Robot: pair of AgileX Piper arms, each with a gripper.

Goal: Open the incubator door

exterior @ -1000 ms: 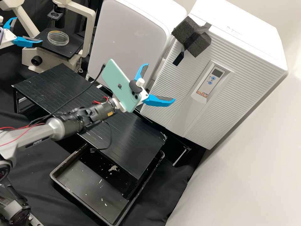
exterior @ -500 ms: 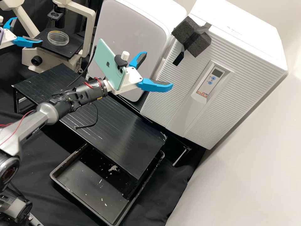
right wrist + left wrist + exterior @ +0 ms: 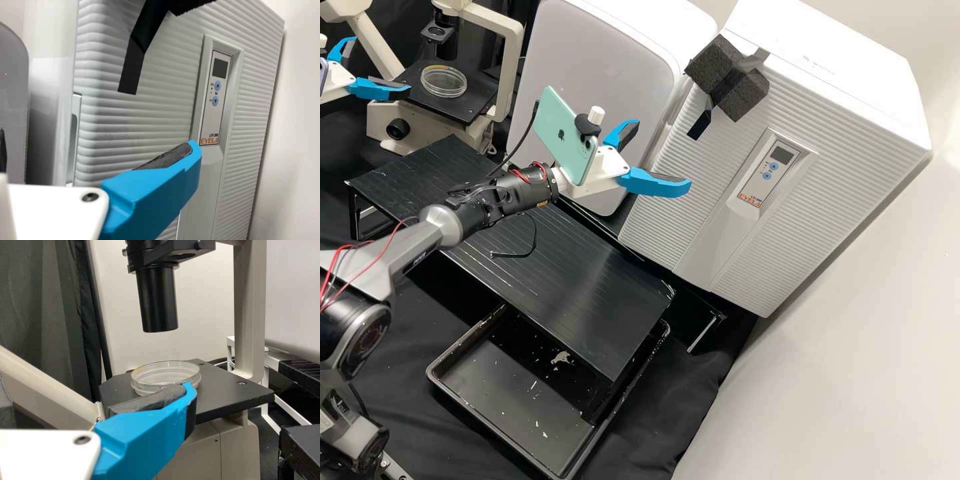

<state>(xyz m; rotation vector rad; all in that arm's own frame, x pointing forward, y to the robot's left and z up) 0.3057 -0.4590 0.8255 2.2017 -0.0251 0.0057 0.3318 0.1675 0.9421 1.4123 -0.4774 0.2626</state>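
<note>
Right tool (image 3: 661, 155), spread wide, empty, near the incubator door (image 3: 827, 180), left tool (image 3: 381, 65), spread wide, near a clear dish (image 3: 445, 83)

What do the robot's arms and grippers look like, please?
The right arm is silver with black joints, red wires and a mounted green phone. The right gripper and left gripper are white, with bright blue fingers and dark pads.
</note>
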